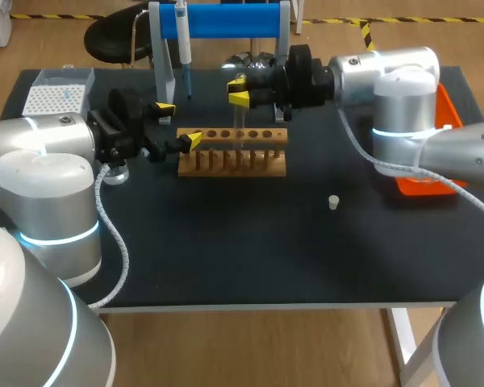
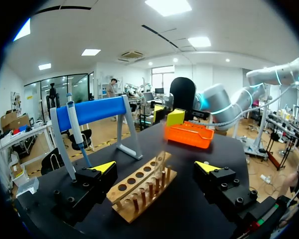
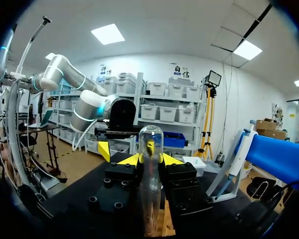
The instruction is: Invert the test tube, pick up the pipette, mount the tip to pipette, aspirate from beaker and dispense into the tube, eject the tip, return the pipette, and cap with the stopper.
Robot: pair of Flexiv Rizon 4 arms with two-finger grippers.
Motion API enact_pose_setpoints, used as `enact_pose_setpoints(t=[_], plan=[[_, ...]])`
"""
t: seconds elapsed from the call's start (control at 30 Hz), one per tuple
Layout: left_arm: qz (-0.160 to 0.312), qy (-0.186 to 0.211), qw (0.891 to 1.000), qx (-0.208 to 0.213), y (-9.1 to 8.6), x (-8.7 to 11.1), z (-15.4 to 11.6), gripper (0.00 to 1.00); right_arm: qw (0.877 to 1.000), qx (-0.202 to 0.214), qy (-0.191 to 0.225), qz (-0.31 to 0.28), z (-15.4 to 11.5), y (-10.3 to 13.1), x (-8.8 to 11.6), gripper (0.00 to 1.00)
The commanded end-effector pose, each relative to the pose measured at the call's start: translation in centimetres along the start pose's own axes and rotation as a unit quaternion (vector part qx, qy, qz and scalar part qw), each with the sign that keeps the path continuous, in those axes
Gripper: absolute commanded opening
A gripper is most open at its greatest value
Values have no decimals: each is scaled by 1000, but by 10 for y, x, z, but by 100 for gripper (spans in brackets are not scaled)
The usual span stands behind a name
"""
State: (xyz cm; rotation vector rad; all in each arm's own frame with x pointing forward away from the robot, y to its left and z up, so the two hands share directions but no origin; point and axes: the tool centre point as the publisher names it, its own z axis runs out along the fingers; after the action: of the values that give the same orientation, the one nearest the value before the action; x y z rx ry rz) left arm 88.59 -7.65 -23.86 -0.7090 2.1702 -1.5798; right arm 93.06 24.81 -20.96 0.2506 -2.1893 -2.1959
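My right gripper hovers over the back row of the wooden rack, shut on a clear test tube. The tube's rounded end sticks out past the yellow fingertips. The tube reaches down toward the rack's holes. My left gripper is wide open at the rack's left end, holding nothing, with the rack ahead of its fingers. The pipette hangs on the blue stand behind the rack. A small white stopper lies to the right.
A white tip box sits at the back left corner. An orange tray lies at the right edge under my right arm. A small glass vessel stands partly hidden beneath my left wrist.
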Motion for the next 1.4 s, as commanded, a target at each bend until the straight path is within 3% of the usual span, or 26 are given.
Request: enact_pose_setpoints(t=[0.03, 0.5, 1.07, 1.1, 1.2, 1.27, 1.4], plan=[[0, -1, 1000, 1, 1, 0, 1, 100, 1000, 4, -7, -1, -7, 7, 11, 0], [0, -1, 1000, 1, 1, 0, 1, 100, 999, 4, -29, 13, -23, 16, 35, 0], [0, -1, 1000, 1, 1, 0, 1, 100, 999, 4, -29, 13, -23, 16, 35, 0], [0, -1, 1000, 1, 1, 0, 1, 100, 998, 8, -29, 61, -24, 15, 34, 0], [0, -1, 1000, 1, 1, 0, 1, 100, 986, -12, -54, 157, -27, 24, 28, 0], [0, -1, 1000, 1, 1, 0, 1, 100, 972, -14, -82, 222, -28, 25, 21, 0], [0, -1, 1000, 1, 1, 0, 1, 100, 922, -10, -92, 376, -32, 27, 14, 0]])
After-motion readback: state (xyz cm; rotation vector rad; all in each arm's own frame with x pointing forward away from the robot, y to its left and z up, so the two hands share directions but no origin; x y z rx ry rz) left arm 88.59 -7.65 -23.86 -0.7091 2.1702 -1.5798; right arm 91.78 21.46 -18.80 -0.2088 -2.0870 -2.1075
